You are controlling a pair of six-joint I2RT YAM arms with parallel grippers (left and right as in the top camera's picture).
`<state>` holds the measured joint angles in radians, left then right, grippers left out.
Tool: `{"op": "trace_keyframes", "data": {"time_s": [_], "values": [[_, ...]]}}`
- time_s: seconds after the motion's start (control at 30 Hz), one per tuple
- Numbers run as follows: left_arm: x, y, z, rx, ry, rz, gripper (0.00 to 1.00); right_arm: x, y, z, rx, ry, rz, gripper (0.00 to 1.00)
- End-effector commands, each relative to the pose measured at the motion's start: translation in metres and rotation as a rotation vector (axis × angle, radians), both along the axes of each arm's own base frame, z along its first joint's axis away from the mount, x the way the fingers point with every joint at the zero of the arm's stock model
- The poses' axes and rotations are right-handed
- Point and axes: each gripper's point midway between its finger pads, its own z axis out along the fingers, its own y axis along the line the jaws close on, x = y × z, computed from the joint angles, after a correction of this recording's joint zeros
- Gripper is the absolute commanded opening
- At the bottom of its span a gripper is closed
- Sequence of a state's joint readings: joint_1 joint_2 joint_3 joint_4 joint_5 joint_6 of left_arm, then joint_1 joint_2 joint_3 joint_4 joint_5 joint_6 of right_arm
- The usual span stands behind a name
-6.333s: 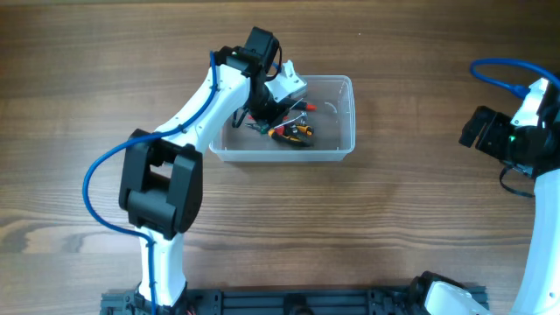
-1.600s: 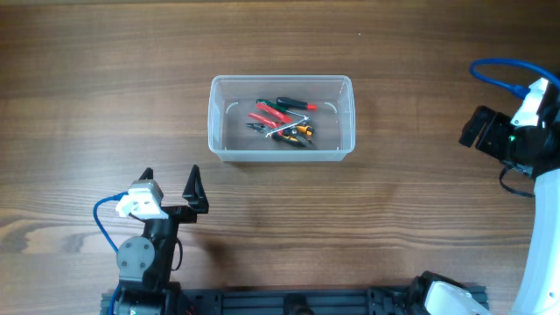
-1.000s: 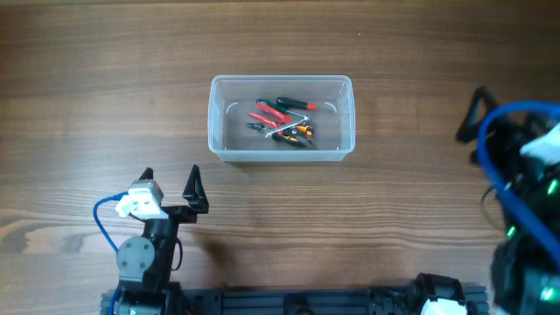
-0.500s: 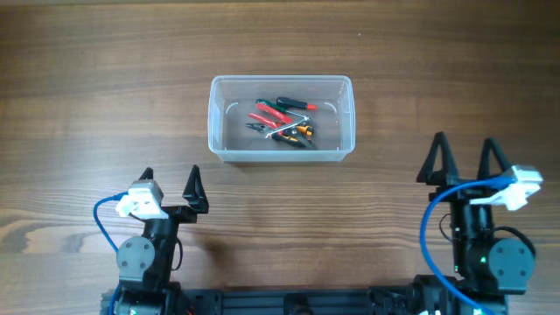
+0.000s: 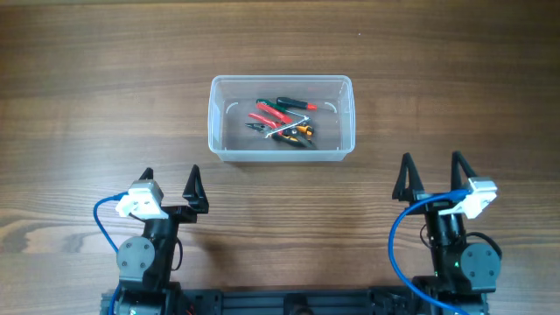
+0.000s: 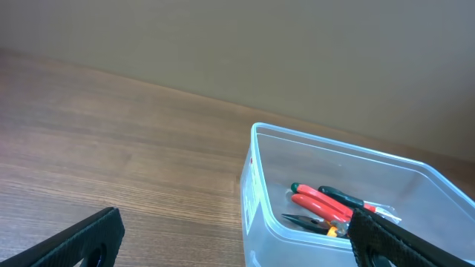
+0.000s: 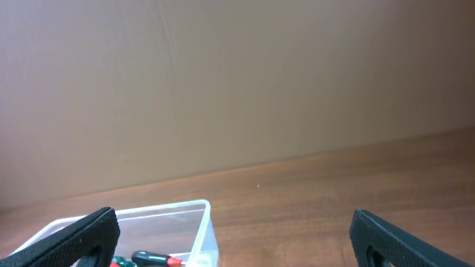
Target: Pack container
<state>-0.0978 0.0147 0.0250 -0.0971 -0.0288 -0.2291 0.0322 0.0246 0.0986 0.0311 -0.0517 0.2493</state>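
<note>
Container (image 5: pixel 282 155) is seen ahead of both spread, empty jaws, long axis crosswise; it is judged nearer the left jaws.

Container (image 5: pixel 280 156): on the table (image 5: pixel 87 87), ahead of both grippers and well apart from each
Hand tools (image 5: pixel 282 121): inside the container, on its floor, heaped around the middle, touching and crossing one another
Left gripper (image 5: pixel 171 175): at the near table edge; the container lies ahead and to its right
Left wrist view: the container's near corner sits between the two fingers, nearer the right finger (image 6: pixel 401 237), which overlaps its front wall
Right gripper (image 5: pixel 430 162): at the near table edge, well to the right of the left gripper; the container lies ahead and to its left
Right wrist view: the container's corner shows low, just right of the left finger (image 7: pixel 74 237)
</note>
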Motion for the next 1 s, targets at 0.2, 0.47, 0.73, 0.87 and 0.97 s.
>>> {"op": "trace_keyframes", "data": {"time_s": [0.2,0.47,0.73,0.87,0.97], "values": [[0.0,-0.001,0.0,0.008,-0.006,-0.008,1.0,0.006,0.001,-0.048,0.002,0.1,0.0,1.0],[0.0,-0.001,0.0,0.007,-0.006,-0.008,1.0,0.006,0.002,-0.048,-0.117,0.091,0.001,1.0],[0.0,-0.001,0.0,0.008,-0.006,-0.008,1.0,0.006,0.002,-0.048,-0.118,0.09,0.001,1.0],[0.0,-0.001,0.0,0.008,-0.006,-0.008,1.0,0.006,0.002,-0.048,-0.118,0.09,0.001,1.0],[0.0,-0.001,0.0,0.008,-0.006,-0.008,1.0,0.006,0.002,-0.048,-0.118,0.09,0.001,1.0]]}}
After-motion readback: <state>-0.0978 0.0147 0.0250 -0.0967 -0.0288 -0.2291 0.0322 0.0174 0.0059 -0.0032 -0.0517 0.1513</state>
